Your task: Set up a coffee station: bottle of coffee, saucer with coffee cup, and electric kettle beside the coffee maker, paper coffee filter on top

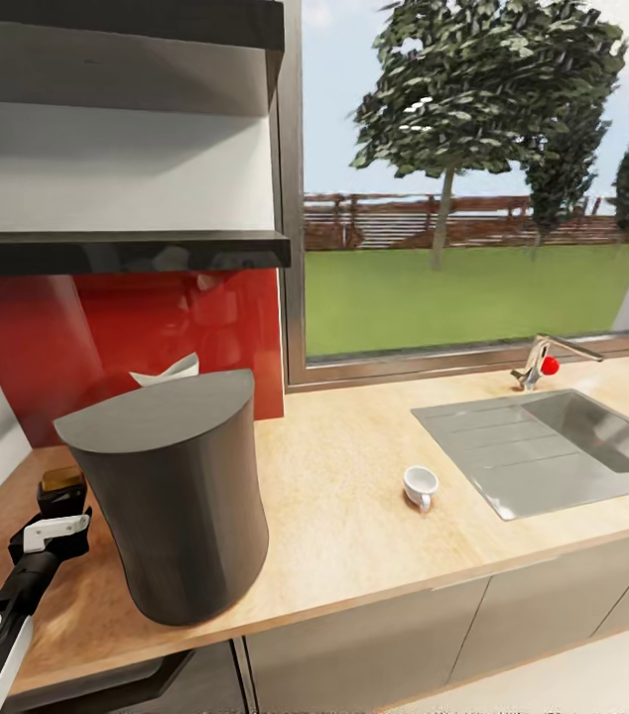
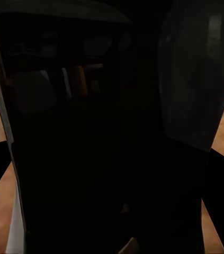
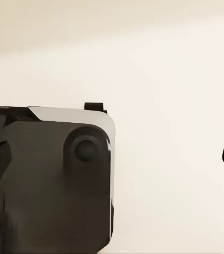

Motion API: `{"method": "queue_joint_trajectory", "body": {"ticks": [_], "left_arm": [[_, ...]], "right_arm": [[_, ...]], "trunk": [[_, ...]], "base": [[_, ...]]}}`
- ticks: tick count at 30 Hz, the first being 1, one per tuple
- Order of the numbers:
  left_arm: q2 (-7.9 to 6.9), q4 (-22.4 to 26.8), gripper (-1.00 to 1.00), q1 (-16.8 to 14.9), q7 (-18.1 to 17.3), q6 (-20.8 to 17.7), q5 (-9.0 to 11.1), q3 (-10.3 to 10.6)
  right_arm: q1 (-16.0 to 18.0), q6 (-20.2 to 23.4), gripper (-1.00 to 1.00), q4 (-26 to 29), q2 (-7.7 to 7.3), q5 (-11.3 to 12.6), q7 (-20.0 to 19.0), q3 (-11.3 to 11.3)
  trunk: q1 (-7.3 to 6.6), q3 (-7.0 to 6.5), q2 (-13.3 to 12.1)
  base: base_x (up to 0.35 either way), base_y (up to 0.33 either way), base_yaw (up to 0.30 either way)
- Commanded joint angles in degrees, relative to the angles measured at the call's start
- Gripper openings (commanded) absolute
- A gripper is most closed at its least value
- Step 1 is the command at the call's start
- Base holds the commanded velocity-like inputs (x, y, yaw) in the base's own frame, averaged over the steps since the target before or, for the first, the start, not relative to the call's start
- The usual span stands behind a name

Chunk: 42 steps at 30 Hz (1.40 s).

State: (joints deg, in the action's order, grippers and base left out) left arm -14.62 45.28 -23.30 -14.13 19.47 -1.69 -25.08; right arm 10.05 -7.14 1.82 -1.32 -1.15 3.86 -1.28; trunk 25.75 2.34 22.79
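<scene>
2 task items stand apart on the pale wooden countertop (image 1: 354, 466) in the head view: the tall dark grey coffee maker with a flat half-round top (image 1: 171, 496) near the left end, before the red backsplash (image 1: 106, 337), and the small white coffee cup (image 1: 420, 486), which sits well to its right on bare wood, short of the steel sink (image 1: 553, 446). A crumpled white paper coffee filter (image 1: 166, 370) peeks over the maker's back edge (whether it rests on the top or behind it cannot be told). The left gripper (image 1: 60, 511) is low beside the maker's left flank, at a dark brown-topped object (image 1: 62, 479), probably the coffee bottle; this placement suggests setting the bottle beside the machine. Whether its fingers are spread or pinching cannot be told, since the left wrist view is almost black. In the right wrist view the right gripper (image 3: 48, 180) faces a blank cream surface; its fingers are spread wide.
</scene>
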Motion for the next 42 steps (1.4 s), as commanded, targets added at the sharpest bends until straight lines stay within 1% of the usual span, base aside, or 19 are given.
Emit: {"method": "queue_joint_trajectory", "body": {"ticks": [1, 5, 6, 18, 24, 27, 29, 32, 38, 42], "left_arm": [[0.03, 0.0, -1.0, -0.1, -0.5, 0.1, -0.2, -0.2], [0.03, 0.0, -1.0, -0.1, -0.5, 0.1, -0.2, -0.2], [0.03, 0.0, -1.0, -0.1, -0.5, 0.1, -0.2, -0.2], [0.03, 0.0, -1.0, -0.1, -0.5, 0.2, -0.2, -0.3], [0.03, 0.0, -1.0, -0.1, -0.4, 0.1, -0.1, -0.3], [0.08, 0.7, -1.0, 0.0, -0.1, 0.3, 0.9, -0.5], [0.05, 1.1, -1.0, 0.0, -0.2, 0.3, 0.7, -0.5], [0.07, 2.0, -1.0, 0.0, -0.1, 0.2, 0.6, -0.4], [0.1, 4.0, -1.0, 0.0, -0.1, 0.1, 0.5, -0.4], [0.07, 3.5, -1.0, 0.0, 0.1, 0.1, 0.4, -0.4]], "right_arm": [[0.1, -0.2, 1.0, -0.1, 0.0, -0.1, 0.2, -0.1], [0.1, -0.2, 1.0, -0.1, 0.0, -0.1, 0.2, -0.1], [0.1, -0.2, 1.0, -0.1, 0.0, -0.1, 0.2, -0.1], [0.1, -0.2, 1.0, -0.1, 0.17, -0.1, 0.2, 0.0], [0.1, -0.4, 1.0, -0.1, 0.02, -0.1, 0.2, 0.0], [0.1, -0.5, 1.0, 0.4, 0.9, -0.1, 0.2, 0.0], [0.1, -0.5, 1.0, 0.4, 0.97, -0.1, 0.2, 0.1], [0.1, -0.5, 1.0, 0.4, 0.68, 0.0, 0.2, 0.2], [0.1, -0.5, 1.0, 0.4, 0.53, 0.0, 0.2, 0.3], [0.1, -0.5, 1.0, 0.4, 0.52, 0.0, 0.2, 0.3]], "trunk": [[0.25, 0.4, 0.5], [1.13, 1.43, 2.1], [1.13, 1.47, 2.1], [1.13, 1.5, 2.1], [1.13, 1.5, 2.1], [1.13, 1.5, 2.1], [1.13, 1.5, 2.1], [1.13, 1.5, 2.1], [1.13, 1.5, 2.1], [1.13, 1.5, 2.1]], "base": [[0.0, 0.0, 0.0], [0.0, 0.0, 0.0], [0.0, 0.0, 0.0], [0.0, 0.0, 0.0], [0.0, 0.0, 0.0], [0.0, 0.0, 0.0], [0.0, 0.0, 0.0], [-0.002, 0.0, 0.0], [-0.226, 0.039, 0.0], [-0.2, 0.032, 0.0]]}}
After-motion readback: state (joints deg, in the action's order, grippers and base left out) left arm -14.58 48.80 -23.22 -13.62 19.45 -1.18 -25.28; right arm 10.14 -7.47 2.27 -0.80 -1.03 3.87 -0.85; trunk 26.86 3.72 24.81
